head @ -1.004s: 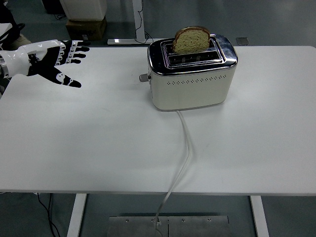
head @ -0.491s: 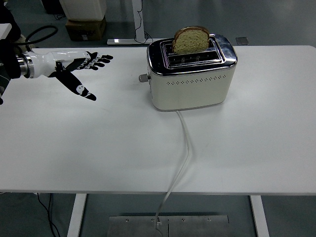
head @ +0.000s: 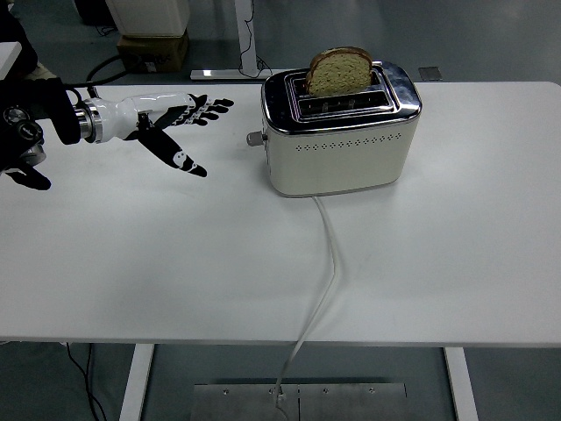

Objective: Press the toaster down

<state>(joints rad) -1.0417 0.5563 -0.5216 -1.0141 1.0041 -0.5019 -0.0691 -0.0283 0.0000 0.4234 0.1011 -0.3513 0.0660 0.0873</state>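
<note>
Since a second ago, the robot's left hand point(head: 166, 123) has travelled rightward over the white table point(head: 131, 263), from the far-left corner toward the cream, chrome-topped two-slot toaster point(head: 340, 140), closing much of the gap. Its white-and-black fingers point(head: 209, 106) are spread and extended, holding nothing, the thumb angled down toward the tabletop, the palm roughly level above it. The toaster stands near the table's far edge, a little right of centre, its long axis running left to right, with a slice of brown bread point(head: 340, 70) upright and high in the rear slot. The small grey lever knob point(head: 255, 139) juts from the toaster's left end, facing the oncoming hand: it lies to the right of the fingertips and slightly lower, still apart from them. A white power cord point(head: 329, 263) trails toward the table's near edge. No right arm shows, so the left hand is evidently the one to press.
</note>
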